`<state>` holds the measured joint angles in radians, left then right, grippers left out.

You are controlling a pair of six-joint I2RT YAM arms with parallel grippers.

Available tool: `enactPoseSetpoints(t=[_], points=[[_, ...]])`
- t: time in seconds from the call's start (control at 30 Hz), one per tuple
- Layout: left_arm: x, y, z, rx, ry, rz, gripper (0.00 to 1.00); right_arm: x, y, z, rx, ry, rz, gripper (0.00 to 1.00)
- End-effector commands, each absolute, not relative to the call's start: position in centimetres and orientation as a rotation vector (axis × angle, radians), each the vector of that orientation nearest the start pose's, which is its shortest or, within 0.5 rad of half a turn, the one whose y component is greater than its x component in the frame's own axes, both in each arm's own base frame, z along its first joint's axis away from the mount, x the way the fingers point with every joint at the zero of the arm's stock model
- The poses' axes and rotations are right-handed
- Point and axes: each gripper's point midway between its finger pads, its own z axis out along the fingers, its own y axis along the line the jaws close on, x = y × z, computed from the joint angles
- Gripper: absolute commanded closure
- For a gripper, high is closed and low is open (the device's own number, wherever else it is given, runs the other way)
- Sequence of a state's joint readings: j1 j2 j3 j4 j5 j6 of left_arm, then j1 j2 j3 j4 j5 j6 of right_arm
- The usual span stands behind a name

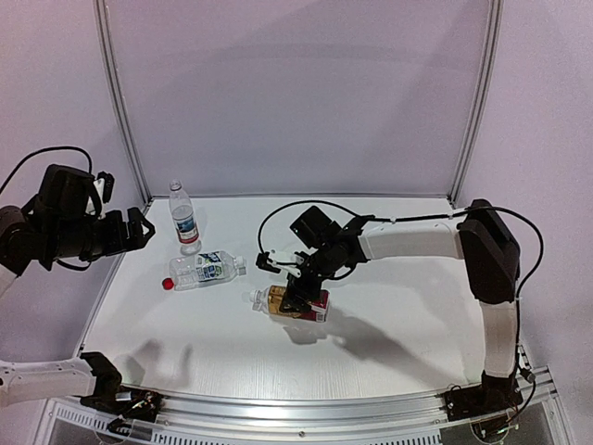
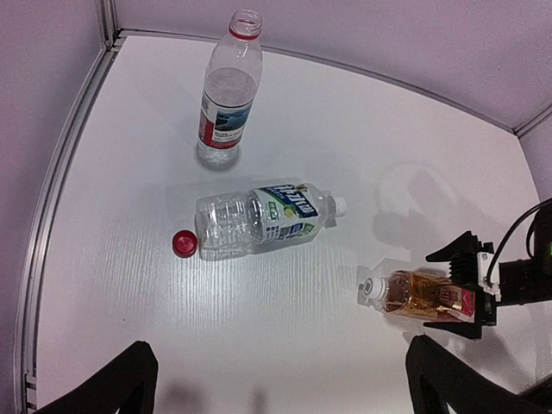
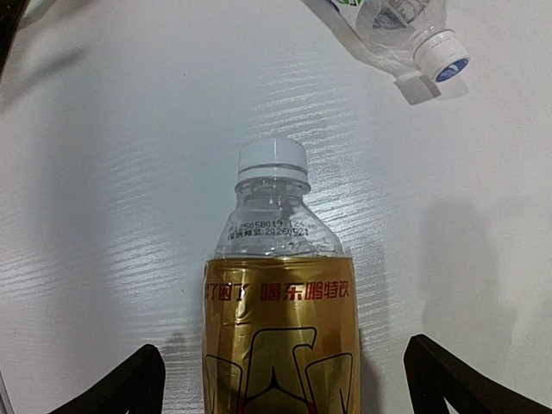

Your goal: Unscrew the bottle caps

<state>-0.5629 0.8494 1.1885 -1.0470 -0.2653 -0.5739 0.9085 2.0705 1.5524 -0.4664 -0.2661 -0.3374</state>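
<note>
Nearest the arm bases, the amber bottle [image 3: 280, 336] lies on its side on the table [image 1: 408, 324]. Its white cap [image 3: 272, 159] is screwed on and points toward the left arm's side. The right gripper [image 3: 285, 366] straddles the labelled body with its fingers spread wide and holds nothing. The pads do not touch the label, as the wrist view shows.

Step in hand, as judged: secure this bottle for uncapping.
- Close on the labelled body, behind the shoulder, so that neck and cap stay free.
- Grip firmly enough to stop rotation. The thin wall will probably dent, so do not crush it.
- Lift and tilt the cap end toward the left gripper [image 1: 144, 230], which hangs raised at the table's left edge, fingers wide and empty.
- Centre the left fingers on the cap alone before any twist.

Further out, the green-blue labelled bottle [image 2: 259, 217] lies on its side with its pale cap [image 2: 339, 205] in place. A loose red cap [image 2: 183, 244] lies just beside its base.

Farthest, the bottle with the blue-white-red label [image 2: 228, 95] stands upright with its neck open. One cap is off and two remain.
</note>
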Motion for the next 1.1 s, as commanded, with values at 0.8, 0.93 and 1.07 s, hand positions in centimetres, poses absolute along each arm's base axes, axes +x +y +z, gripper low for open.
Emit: enactPoseSetpoints(t=[0.8,0.93,1.07], points=[[24.5,-11.5,30.9,-0.093,2.272,-0.356,0.01,27.8,41.5,2.1,-1.58,2.118,0.647,0.38],[24.9,-11.8,31.1,-0.078,2.268,-0.36,0.01,28.1,41.6,3.1,-1.572,2.112,0.645,0.46],[25.2,-12.4,31.7,-0.049,2.244,-0.383,0.01,28.7,41.9,4.7,-1.544,2.116,0.633,0.47]])
